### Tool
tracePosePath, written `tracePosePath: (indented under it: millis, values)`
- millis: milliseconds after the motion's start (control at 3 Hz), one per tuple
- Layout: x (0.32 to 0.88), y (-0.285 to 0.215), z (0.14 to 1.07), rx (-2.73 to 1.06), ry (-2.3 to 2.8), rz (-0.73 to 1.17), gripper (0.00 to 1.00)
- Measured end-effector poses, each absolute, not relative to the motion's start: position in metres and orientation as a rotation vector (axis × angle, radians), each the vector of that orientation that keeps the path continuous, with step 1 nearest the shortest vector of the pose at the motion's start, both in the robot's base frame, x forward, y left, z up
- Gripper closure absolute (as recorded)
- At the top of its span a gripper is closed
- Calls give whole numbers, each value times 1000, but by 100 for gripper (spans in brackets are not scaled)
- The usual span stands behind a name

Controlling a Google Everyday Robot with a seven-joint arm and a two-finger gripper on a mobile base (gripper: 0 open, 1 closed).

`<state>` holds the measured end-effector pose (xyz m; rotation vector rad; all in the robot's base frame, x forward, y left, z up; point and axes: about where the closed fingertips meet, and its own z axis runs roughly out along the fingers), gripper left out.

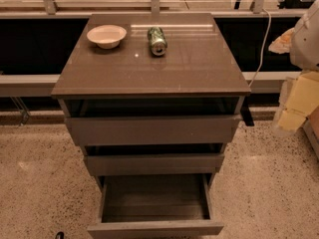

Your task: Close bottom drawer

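Note:
The bottom drawer (155, 228) of the grey-brown cabinet (149, 63) is pulled far out toward me. Its slim front panel is near the lower frame edge and its dark, empty box interior (155, 198) is exposed. The middle drawer (154, 164) and the top drawer (152, 129) each stand out a little, with a dark gap above each front. Only a white and cream part of my arm (301, 78) shows at the right edge, beside and apart from the cabinet. My gripper is in view there.
A white bowl (106, 36) and a green can (157, 40) lying on its side sit on the cabinet top. A white cable (262, 44) hangs behind on the right. A railing and a dark ledge run behind. Speckled floor (45, 183) lies on both sides.

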<state>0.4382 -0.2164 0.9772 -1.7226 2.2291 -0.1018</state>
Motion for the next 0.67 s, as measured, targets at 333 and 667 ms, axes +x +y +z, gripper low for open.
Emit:
tracePosePath:
  millis: [333, 667]
  values:
    - [440, -214, 971, -1736, 2225, -94, 0]
    - [457, -193, 923, -1846, 2192, -20, 0]
